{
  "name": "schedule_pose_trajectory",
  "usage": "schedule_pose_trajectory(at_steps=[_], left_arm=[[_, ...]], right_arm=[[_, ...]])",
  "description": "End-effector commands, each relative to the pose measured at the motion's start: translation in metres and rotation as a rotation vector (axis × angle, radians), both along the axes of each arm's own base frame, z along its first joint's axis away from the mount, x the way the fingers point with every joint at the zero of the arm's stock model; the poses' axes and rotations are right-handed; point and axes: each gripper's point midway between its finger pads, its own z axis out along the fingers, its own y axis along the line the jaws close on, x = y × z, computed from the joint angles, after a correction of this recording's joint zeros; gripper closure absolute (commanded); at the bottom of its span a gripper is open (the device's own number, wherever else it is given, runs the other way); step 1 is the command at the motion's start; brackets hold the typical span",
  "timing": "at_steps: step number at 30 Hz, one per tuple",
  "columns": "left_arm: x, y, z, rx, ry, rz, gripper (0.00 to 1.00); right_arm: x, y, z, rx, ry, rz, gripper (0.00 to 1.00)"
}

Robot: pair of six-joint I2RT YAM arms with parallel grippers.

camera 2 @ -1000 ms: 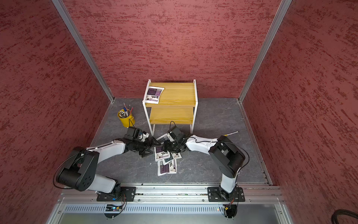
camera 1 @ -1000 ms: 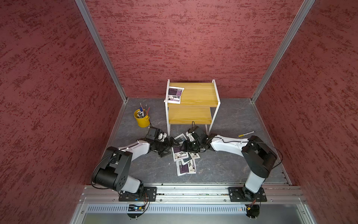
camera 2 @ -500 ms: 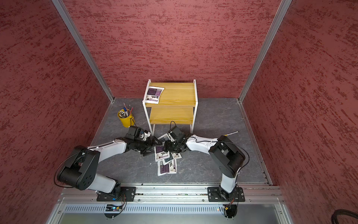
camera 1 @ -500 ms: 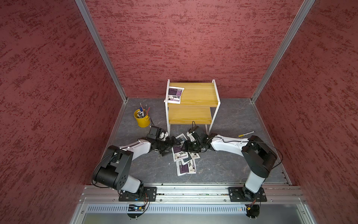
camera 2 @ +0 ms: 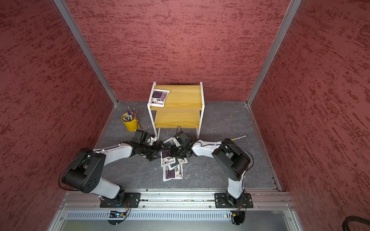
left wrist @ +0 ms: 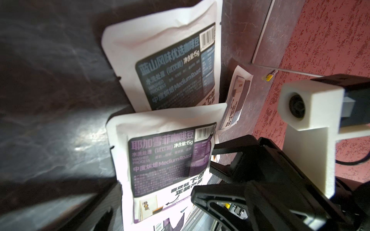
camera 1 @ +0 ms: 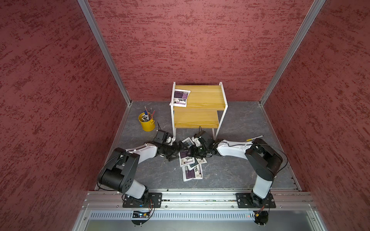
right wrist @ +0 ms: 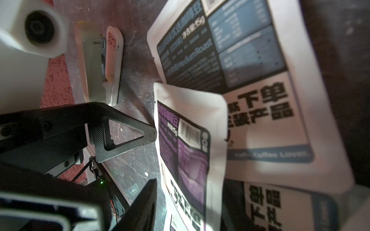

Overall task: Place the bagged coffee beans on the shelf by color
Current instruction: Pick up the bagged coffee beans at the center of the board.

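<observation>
Both arms reach low and inward from the rail, forearms near level, wrists meeting over the pouch pile in front of the shelf (camera 1: 206, 98). Left gripper (camera 1: 175, 151): fingers spread wide, tips at the long edge of the floor purple pouch (left wrist: 170, 160), nothing pinched. Right gripper (camera 1: 190, 153) faces it, jaw state unclear. That pouch lies tilted, long axis rail-to-shelf, overlapping a grey-blue pouch (left wrist: 170, 70). Shelved purple pouch (camera 1: 180, 98) sits on the top board's left-front corner, long axis front-to-back.
</observation>
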Motion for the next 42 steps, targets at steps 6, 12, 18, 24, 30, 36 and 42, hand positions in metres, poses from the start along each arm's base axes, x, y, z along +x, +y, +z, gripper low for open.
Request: schedule_pose_trajectory(at_steps=[6, 12, 18, 24, 30, 36, 42], left_arm=[[0.002, -0.003, 0.010, -0.012, -0.033, -0.016, 0.00], [-0.009, 0.002, 0.026, -0.013, -0.056, -0.029, 0.00], [-0.029, 0.014, 0.057, -0.053, -0.107, -0.018, 0.00], [-0.053, 0.031, 0.101, -0.142, -0.185, 0.041, 0.00], [-0.064, 0.034, 0.164, -0.255, -0.332, 0.072, 0.00], [-0.061, 0.035, 0.229, -0.321, -0.489, 0.091, 0.00], [-0.053, 0.037, 0.279, -0.326, -0.599, 0.090, 0.00]], right_arm=[[0.000, -0.002, 0.016, 0.047, -0.028, -0.013, 0.76], [-0.006, -0.008, 0.048, 0.098, -0.062, -0.027, 0.85], [-0.019, -0.020, 0.089, 0.150, -0.100, -0.041, 0.87], [-0.041, -0.040, 0.138, 0.191, -0.153, -0.037, 0.89], [-0.065, -0.058, 0.215, 0.260, -0.243, -0.007, 0.90], [-0.074, -0.076, 0.308, 0.338, -0.398, -0.011, 0.90], [-0.055, -0.068, 0.380, 0.340, -0.528, 0.013, 0.90]])
